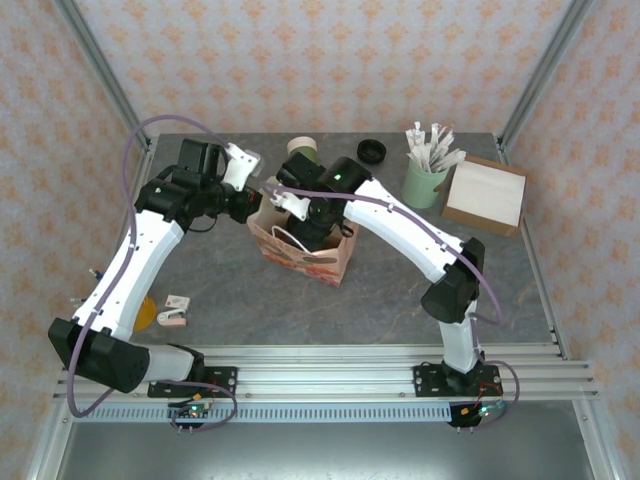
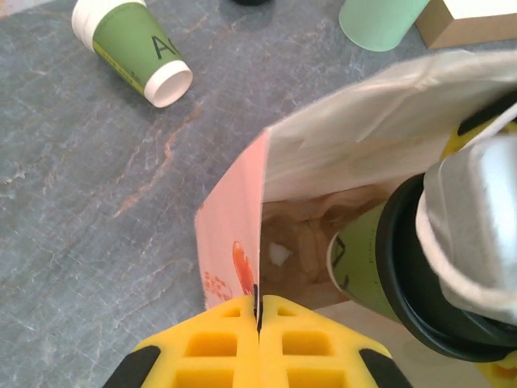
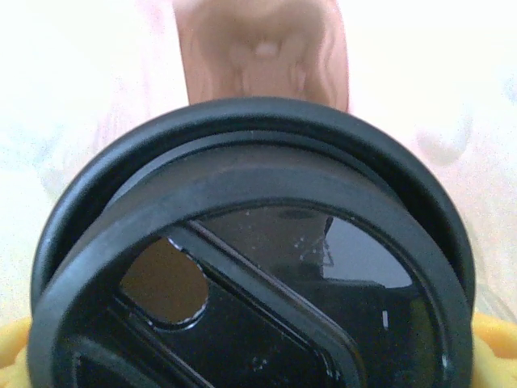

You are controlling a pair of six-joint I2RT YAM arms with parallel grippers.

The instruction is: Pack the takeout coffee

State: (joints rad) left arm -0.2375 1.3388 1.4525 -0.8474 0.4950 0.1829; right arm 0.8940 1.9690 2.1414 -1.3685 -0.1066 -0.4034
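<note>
A: left gripper (image 2: 258, 317) status?
B: Clenched on the paper bag (image 2: 234, 242), rim pinched between both pads.
A: right gripper (image 1: 303, 213)?
B: Grasping a lidded coffee cup (image 2: 362, 271), with the black lid (image 3: 258, 234) between its fingers and the cup partly inside the bag mouth. The second cup (image 2: 129, 50) lies on its side, well beyond the left fingers.

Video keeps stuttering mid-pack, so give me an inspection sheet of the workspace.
Surface: grey stone-look table, no spills seen.
Job's things: lidded cup tilted in open paper bag; open cup on its side; loose black lid.
Clutter: mint cup of sticks, cardboard box, small white-pink item.
Grippers: left gripper shut on the bag's edge; right gripper gripping the lidded cup.
Cables: purple cables along both arms, no snag seen.
Surroundings: patterned walls, metal frame.
</note>
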